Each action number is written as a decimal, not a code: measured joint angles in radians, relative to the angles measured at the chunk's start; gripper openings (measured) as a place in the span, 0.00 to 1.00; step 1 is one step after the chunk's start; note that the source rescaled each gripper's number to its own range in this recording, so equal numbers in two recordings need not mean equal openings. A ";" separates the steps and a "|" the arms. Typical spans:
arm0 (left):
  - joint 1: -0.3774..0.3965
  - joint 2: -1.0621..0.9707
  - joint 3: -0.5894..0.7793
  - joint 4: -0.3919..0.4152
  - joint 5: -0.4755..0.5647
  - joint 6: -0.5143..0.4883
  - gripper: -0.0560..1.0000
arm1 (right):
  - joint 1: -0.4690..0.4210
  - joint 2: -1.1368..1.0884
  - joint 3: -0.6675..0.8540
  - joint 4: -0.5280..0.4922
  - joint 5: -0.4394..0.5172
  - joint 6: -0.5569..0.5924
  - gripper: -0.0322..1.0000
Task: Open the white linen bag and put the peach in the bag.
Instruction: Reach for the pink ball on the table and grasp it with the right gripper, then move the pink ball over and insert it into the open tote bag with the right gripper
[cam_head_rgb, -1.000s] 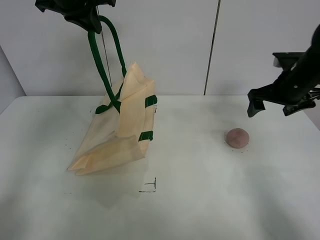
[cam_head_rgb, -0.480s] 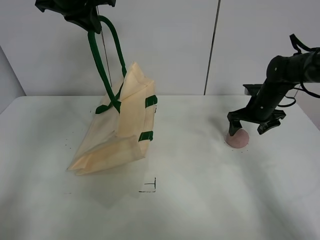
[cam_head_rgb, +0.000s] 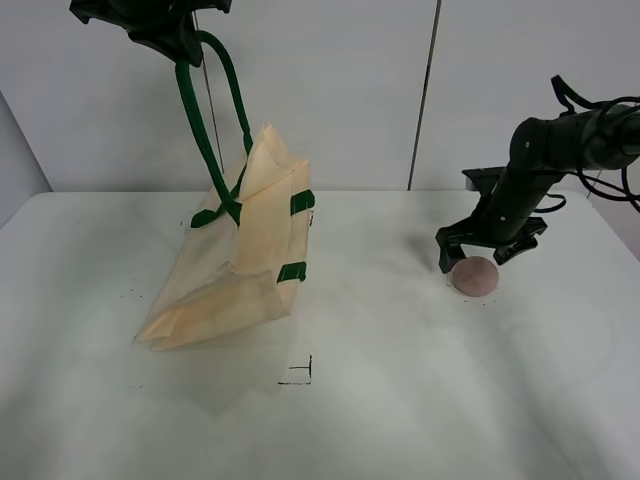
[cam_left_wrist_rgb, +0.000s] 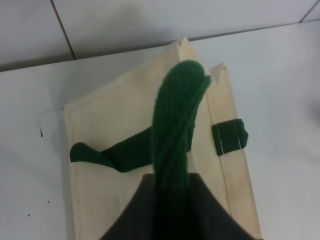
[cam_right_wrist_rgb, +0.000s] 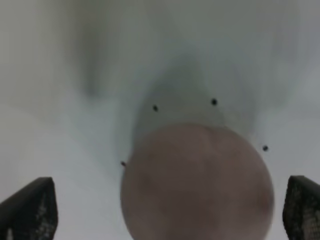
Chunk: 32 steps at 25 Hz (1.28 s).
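Note:
The white linen bag (cam_head_rgb: 240, 265) hangs tilted on the left of the table, its lower corner resting on the surface. My left gripper (cam_head_rgb: 165, 30) is high up and shut on its dark green strap handle (cam_head_rgb: 200, 120). The left wrist view shows that handle (cam_left_wrist_rgb: 175, 135) rising into the jaws, with the cream bag (cam_left_wrist_rgb: 115, 115) below. The peach (cam_head_rgb: 474, 275) lies on the table at the right. My right gripper (cam_head_rgb: 482, 258) is open and low, straddling the peach. In the right wrist view the peach (cam_right_wrist_rgb: 197, 182) sits between the two fingertips (cam_right_wrist_rgb: 30, 207).
The white table (cam_head_rgb: 400, 400) has a small black corner mark (cam_head_rgb: 300, 372) near its middle. A grey wall with a vertical seam (cam_head_rgb: 424, 95) stands behind. The right arm (cam_head_rgb: 560, 140) reaches in from the right edge.
My right gripper has come down and to the left, from above and right of the peach to around it. The left gripper and the bag have not moved.

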 joint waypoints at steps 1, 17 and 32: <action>0.000 0.000 0.000 0.000 0.000 0.000 0.05 | 0.000 0.002 0.000 -0.001 -0.001 0.011 1.00; 0.000 0.000 0.000 0.000 0.000 0.000 0.05 | -0.011 0.056 0.000 -0.049 -0.004 0.094 0.64; 0.000 -0.004 0.000 0.000 0.000 0.033 0.05 | 0.028 -0.190 -0.054 0.247 0.072 -0.147 0.03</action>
